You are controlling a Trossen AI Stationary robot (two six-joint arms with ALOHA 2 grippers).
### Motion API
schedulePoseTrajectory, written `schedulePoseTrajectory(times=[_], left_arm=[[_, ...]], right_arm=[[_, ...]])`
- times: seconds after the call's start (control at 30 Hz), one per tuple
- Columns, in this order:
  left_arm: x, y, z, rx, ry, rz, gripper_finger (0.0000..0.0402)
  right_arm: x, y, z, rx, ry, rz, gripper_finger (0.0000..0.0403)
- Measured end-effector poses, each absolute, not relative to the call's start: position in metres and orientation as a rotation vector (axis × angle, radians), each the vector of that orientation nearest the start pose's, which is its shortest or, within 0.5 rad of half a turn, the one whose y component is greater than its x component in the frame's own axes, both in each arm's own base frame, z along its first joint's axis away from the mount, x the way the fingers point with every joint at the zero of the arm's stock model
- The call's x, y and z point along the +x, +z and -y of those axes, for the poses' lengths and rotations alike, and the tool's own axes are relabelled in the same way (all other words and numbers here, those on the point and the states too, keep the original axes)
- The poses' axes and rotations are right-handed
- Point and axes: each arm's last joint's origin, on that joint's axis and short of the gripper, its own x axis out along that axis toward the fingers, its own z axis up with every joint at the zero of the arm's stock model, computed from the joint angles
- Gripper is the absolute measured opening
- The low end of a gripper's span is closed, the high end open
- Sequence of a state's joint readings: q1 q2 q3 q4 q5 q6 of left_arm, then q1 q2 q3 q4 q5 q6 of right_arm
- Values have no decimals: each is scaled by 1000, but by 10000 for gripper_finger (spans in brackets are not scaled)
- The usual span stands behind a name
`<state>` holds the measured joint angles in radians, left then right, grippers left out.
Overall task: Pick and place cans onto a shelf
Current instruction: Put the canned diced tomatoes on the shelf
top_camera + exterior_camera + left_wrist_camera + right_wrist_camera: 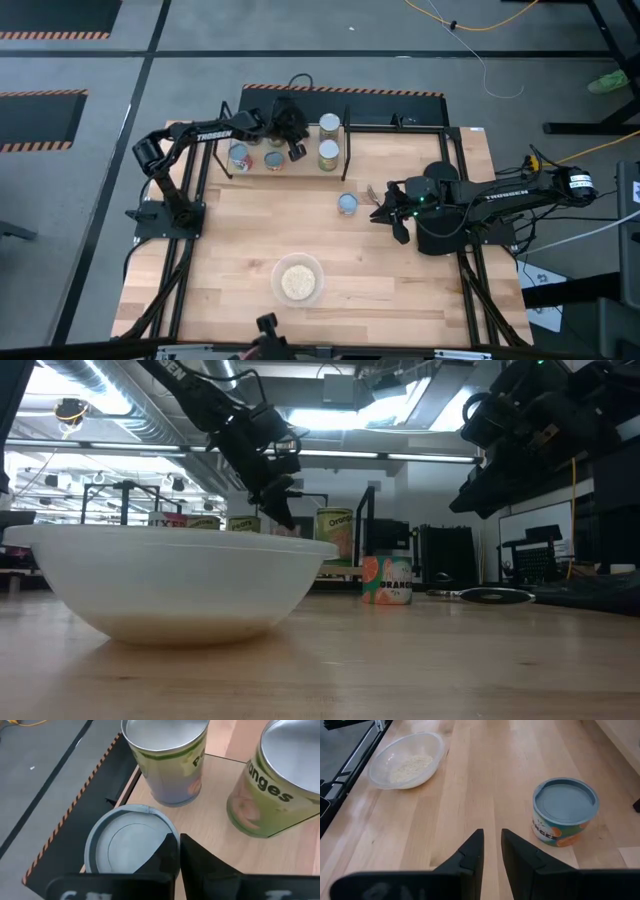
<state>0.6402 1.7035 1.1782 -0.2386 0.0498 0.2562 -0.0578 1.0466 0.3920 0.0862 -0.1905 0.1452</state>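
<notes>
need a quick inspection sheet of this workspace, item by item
surface: light wooden table, bare between items.
job's things: shelf at the far edge carries six cans; one blue-lidded can stands alone on the table.
clutter: clear bowl of pale grain near the front edge.
grippers: left gripper over the shelf cans, fingers shut, empty; right gripper beside the lone can, fingers slightly apart, holding nothing.
cables: yellow and white cables on the floor behind.
surroundings: grey floor with striped hazard tape.

I see six cans (282, 150) standing on the shelf (300, 165) at the table's (230, 260) far edge, a lone can (347, 204) on the tabletop before it, and a bowl (298, 279) nearer the front.
</notes>
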Motion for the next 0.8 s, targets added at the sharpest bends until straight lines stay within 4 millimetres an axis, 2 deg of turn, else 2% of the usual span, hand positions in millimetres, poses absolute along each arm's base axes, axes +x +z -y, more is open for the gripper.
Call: schedulePoseTrajectory(times=[0.5,0.8], left_arm=[[293,227,-220,-16,467,-806,8],[298,211,-224,-25,456,-840,8]], right_arm=[[200,179,6,212,89,-573,72],[200,179,6,212,90,-574,72]])
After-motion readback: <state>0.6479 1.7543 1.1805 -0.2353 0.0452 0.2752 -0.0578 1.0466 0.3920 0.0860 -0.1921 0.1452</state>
